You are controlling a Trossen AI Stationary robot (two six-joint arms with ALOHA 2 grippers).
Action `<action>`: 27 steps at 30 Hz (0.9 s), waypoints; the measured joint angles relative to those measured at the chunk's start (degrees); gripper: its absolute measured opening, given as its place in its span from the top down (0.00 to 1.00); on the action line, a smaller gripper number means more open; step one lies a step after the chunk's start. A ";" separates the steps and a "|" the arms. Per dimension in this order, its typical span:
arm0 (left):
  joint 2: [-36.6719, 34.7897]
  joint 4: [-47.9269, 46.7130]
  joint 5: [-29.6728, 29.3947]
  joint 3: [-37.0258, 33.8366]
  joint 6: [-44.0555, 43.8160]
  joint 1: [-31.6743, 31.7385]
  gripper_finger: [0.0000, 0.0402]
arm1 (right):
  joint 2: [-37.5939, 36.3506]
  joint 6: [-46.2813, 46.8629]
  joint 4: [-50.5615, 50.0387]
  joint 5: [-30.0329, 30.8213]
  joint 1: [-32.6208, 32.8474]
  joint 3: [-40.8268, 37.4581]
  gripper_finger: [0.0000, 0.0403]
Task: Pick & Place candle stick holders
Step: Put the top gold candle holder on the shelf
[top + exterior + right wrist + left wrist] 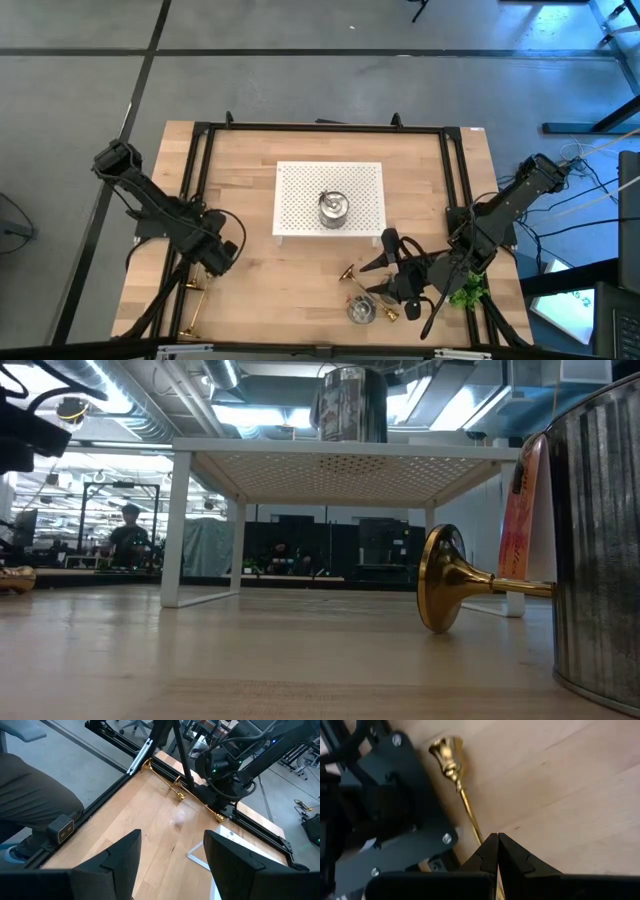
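Nearest the low camera, a ribbed silver holder [600,540] fills the right edge; from above it sits at the table's front edge [361,311]. Just behind it a gold candlestick [470,582] lies on its side, flared base towards the low view's left, stem running right behind the silver holder. The overhead view shows it angled [348,272], with its cup end [388,313] right of the silver holder.

Over these hovers the right gripper [400,262], fingers [120,855] spread apart and gripping nothing. A green plant [466,294] stands beside that arm.

At the front left, the left gripper [498,847] has its fingers pressed together, empty. Beneath it another gold candlestick [455,780] lies flat beside the black frame rail [395,810], long axis running front to back [195,305].

Farther back, the white stand [330,198] carries a second silver holder [333,208], upright; the low view sees it from below [350,405], atop the perforated shelf [340,465]. Beyond, a person [128,535] is in the room.
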 joint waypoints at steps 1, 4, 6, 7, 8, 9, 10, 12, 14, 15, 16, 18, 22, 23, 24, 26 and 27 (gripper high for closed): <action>0.00 0.03 0.55 -0.14 -0.10 0.01 0.99 | 0.00 0.00 0.00 0.00 0.00 0.00 0.46; 0.00 0.01 1.62 -0.44 -0.10 0.01 0.98 | 0.00 0.00 0.00 0.00 0.00 0.00 0.46; 0.00 0.03 1.58 -0.46 -0.09 0.01 0.95 | 0.00 0.00 0.01 0.00 0.00 0.00 0.46; 0.00 0.01 1.57 -0.46 -0.07 0.01 0.94 | 0.00 0.00 0.01 0.00 0.00 0.00 0.46; 0.00 0.01 1.55 -0.46 0.03 0.01 0.92 | 0.00 0.00 0.00 0.00 0.00 0.00 0.46; 0.00 0.00 1.52 -0.46 0.35 0.01 0.90 | 0.00 0.00 0.01 0.00 0.00 0.00 0.46; 0.00 -0.04 1.51 -0.46 0.53 0.01 0.88 | 0.00 0.00 0.11 0.00 0.00 0.00 0.46; 0.00 -0.26 1.49 -0.46 0.69 0.01 0.83 | 0.00 0.00 0.45 0.00 0.00 0.00 0.46; 0.00 -0.62 1.31 -0.46 0.51 0.00 0.78 | 0.00 0.00 0.46 0.00 0.00 0.00 0.46; 0.00 -1.12 1.28 -0.46 0.24 -0.01 0.76 | 0.00 0.00 0.46 0.00 0.00 0.00 0.46; 0.00 -1.22 1.28 -0.51 0.16 0.01 0.75 | 0.00 0.00 0.46 0.00 0.00 0.00 0.46; 0.00 -1.08 1.29 -0.59 0.15 0.01 0.72 | 0.00 0.00 0.44 0.02 0.00 0.00 0.46; 0.00 -1.04 1.54 -0.59 0.13 0.01 0.70 | 0.00 0.00 0.42 0.02 0.00 0.00 0.46; 0.00 -1.00 1.84 -0.59 0.11 -0.01 0.70 | 0.00 -0.02 0.42 0.02 0.00 0.00 0.46; 0.00 -0.93 2.27 -0.59 0.06 0.01 0.70 | 0.00 -0.01 0.42 0.02 0.00 0.00 0.46; 0.02 -0.81 3.12 -0.59 -0.34 0.01 0.70 | 0.00 0.00 0.42 0.02 0.00 0.00 0.46; 0.02 -0.75 3.45 -0.59 -0.55 -0.01 0.70 | 0.00 -0.02 0.42 0.02 0.00 0.00 0.46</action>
